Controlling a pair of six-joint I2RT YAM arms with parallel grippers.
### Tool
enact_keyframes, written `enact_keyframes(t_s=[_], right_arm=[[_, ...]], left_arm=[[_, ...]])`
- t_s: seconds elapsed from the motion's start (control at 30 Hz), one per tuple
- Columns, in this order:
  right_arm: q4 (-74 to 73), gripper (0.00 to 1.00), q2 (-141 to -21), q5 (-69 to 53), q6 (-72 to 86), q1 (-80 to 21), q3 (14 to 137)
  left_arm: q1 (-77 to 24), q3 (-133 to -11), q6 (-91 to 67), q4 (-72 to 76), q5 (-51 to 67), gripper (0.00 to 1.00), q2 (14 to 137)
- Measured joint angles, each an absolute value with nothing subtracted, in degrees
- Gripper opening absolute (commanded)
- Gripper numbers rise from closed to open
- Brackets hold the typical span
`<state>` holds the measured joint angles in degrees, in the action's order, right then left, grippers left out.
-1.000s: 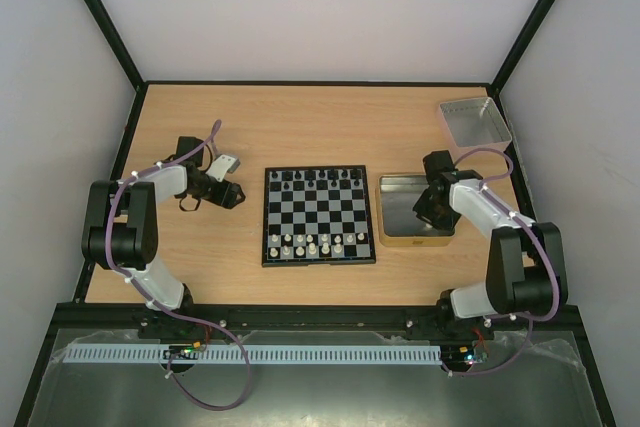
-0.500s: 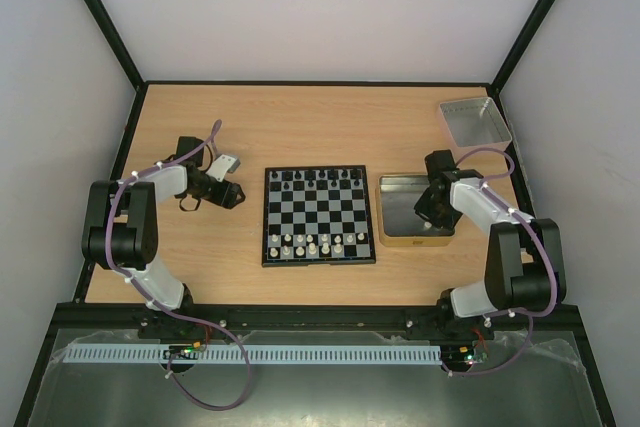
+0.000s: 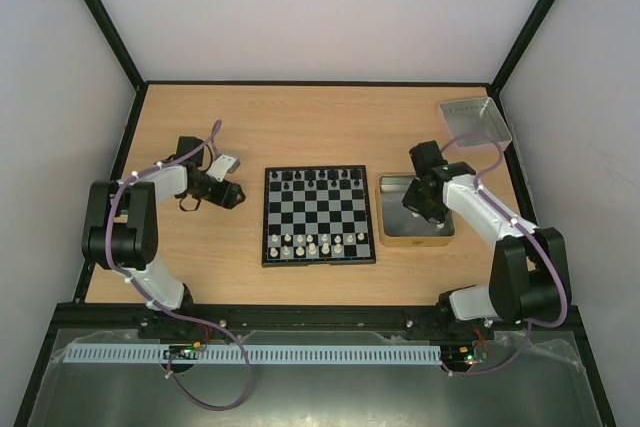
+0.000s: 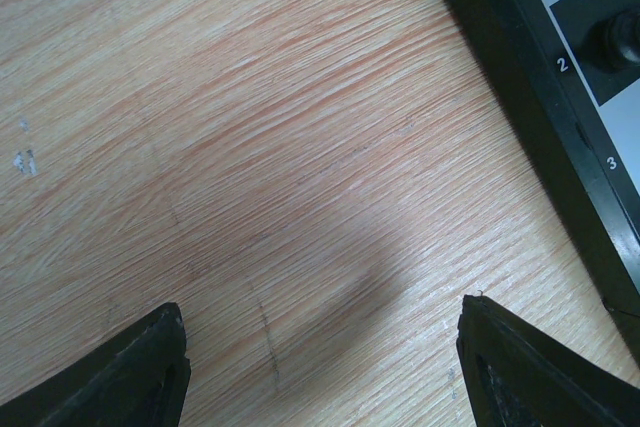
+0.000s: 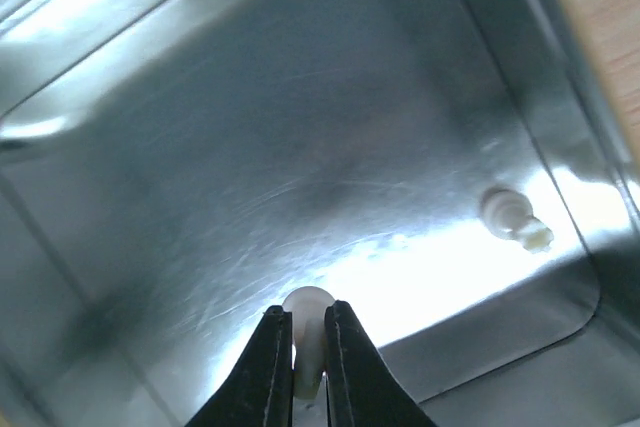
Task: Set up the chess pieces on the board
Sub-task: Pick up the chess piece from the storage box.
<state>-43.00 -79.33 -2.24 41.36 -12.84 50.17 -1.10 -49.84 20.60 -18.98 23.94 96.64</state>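
Observation:
The board (image 3: 320, 215) lies mid-table, with black chess pieces (image 3: 318, 179) on its far rows and white ones (image 3: 318, 243) on its near rows. To its right, my right gripper (image 3: 418, 209) hangs over the tan-rimmed metal tray (image 3: 415, 240). In the right wrist view that gripper (image 5: 308, 319) is shut on a small white piece (image 5: 307, 297) held upright just above the tray floor (image 5: 250, 147). Another white piece (image 5: 515, 219) stands upright near the tray corner. My left gripper (image 3: 236, 194) rests open on the wood left of the board, nothing between its fingers (image 4: 150, 367).
A grey metal tray (image 3: 475, 122) sits at the back right corner. In the left wrist view the board's black rim (image 4: 530, 77) runs along the right, with a black piece (image 4: 620, 42) on a numbered edge square. Black frame rails border the table.
My right gripper has closed on the white piece in the tray and shifted left with it. The left arm has not moved.

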Motion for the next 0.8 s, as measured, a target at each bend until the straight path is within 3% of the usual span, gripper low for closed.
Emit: enact_keyframes(t_s=[0.43,0.8], right_arm=[[-51.1,0.06,-78.5,1.0,43.7,-30.0,62.0],[-52.9,0.06,-80.2,1.5,52.2,-53.2,63.0]], left_arm=[[-1.1,-49.8,20.6,-19.0,23.9,0.74,96.6],[-1.1,-49.8,20.6,-19.0,23.9,0.74,96.6]])
